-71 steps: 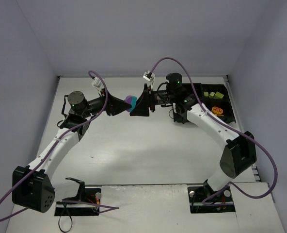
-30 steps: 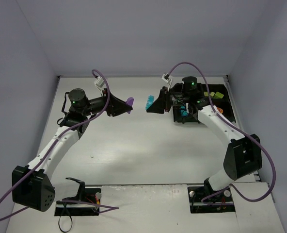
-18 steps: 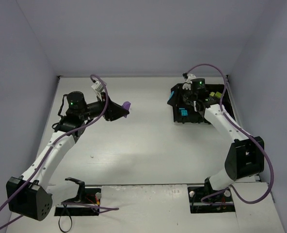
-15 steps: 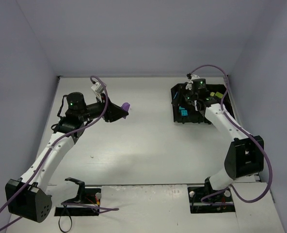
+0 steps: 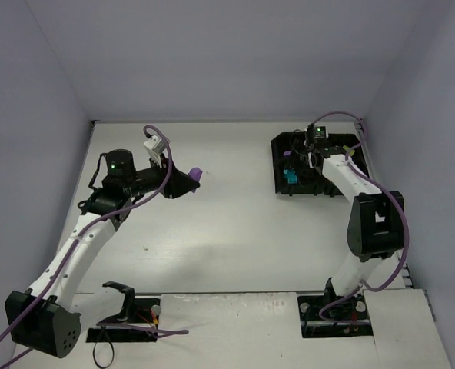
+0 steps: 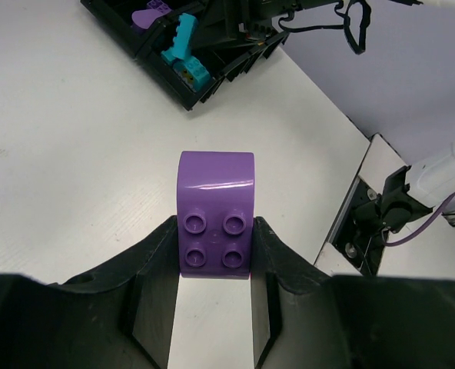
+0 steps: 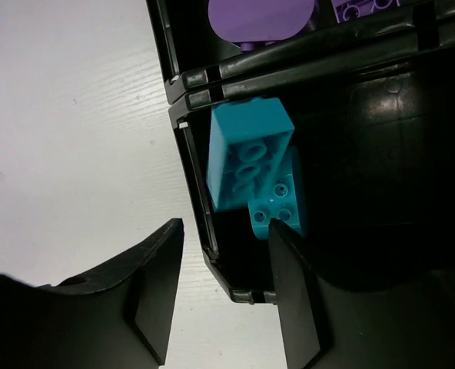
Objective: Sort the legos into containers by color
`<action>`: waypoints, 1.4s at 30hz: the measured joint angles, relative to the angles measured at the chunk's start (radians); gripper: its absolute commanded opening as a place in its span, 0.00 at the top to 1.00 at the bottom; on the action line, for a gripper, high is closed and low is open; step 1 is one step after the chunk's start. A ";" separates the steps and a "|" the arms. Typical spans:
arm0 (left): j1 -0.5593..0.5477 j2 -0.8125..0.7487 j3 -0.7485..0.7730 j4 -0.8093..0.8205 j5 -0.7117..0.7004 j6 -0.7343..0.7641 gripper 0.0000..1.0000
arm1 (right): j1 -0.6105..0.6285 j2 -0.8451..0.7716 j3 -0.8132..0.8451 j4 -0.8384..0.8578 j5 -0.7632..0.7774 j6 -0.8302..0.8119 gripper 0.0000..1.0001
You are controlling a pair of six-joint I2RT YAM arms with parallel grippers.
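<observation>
My left gripper (image 5: 190, 180) is shut on a purple lego (image 5: 197, 174), held above the white table left of centre. The left wrist view shows that purple lego (image 6: 216, 211) studs up, pinched between both fingers. The black container tray (image 5: 276, 171) sits at the far right. My right gripper (image 5: 293, 163) hovers over its near-left corner. In the right wrist view the right gripper (image 7: 221, 231) is open and holds nothing, straddling the tray wall (image 7: 304, 65). Two cyan legos (image 7: 247, 157) lie in the compartment below it. Purple pieces (image 7: 262, 19) lie in the compartment beyond.
A lime green lego (image 5: 349, 151) shows at the tray's far right side; the right arm hides the rest. Grey walls close in the table on three sides. A black clamp (image 5: 120, 295) and cables lie at the near edge by the left arm's base.
My right gripper carried a cyan lego to the tray, opened, and the lego now lies in the compartment. My left arm drew slightly left, still holding the purple lego.
</observation>
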 measured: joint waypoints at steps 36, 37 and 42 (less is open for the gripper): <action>-0.154 -0.049 0.000 -0.028 -0.284 0.444 0.87 | 0.487 -0.207 0.097 0.246 -0.494 0.209 0.27; -0.154 -0.049 0.000 -0.031 -0.286 0.449 0.87 | 0.494 -0.200 0.100 0.247 -0.494 0.210 0.27; -0.156 -0.049 0.000 -0.037 -0.290 0.457 0.86 | 0.518 -0.171 0.103 0.252 -0.496 0.210 0.32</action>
